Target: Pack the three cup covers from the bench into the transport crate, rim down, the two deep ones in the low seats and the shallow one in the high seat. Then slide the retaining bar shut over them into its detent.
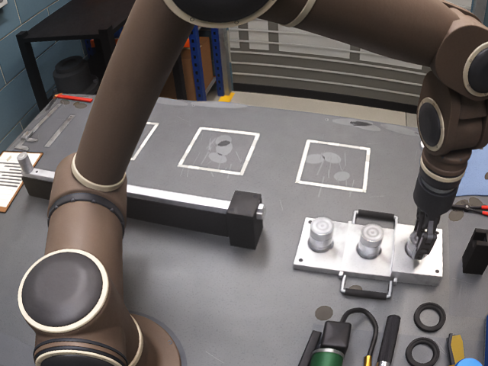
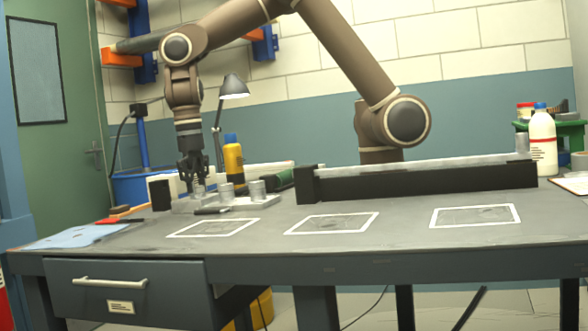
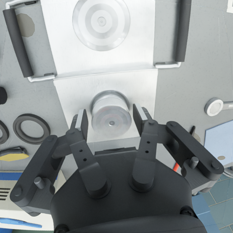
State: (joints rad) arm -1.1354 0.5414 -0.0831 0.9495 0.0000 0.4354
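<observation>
The third cup cover (image 3: pixel 110 117) sits rim down in the end seat of the metal transport crate (image 1: pixel 368 252), between the fingers of my gripper (image 3: pixel 109 118), which is open and holds nothing. Two more covers stand in the crate: one in the middle seat (image 1: pixel 370 240) and one at the far end (image 1: pixel 321 233). The middle section of the crate carries black handles on each side (image 1: pixel 374 215). The long retaining bar assembly (image 1: pixel 185 209) lies across the bench to the left, with a black end block (image 1: pixel 244 218). My gripper (image 1: pixel 422 244) points straight down over the crate's right end.
A black block (image 1: pixel 475 252) stands just right of the crate. Rubber rings (image 1: pixel 429 317), a green tool (image 1: pixel 329 346) and a black handle lie along the near bench edge. Three taped squares (image 1: pixel 333 165) mark the bench behind the crate.
</observation>
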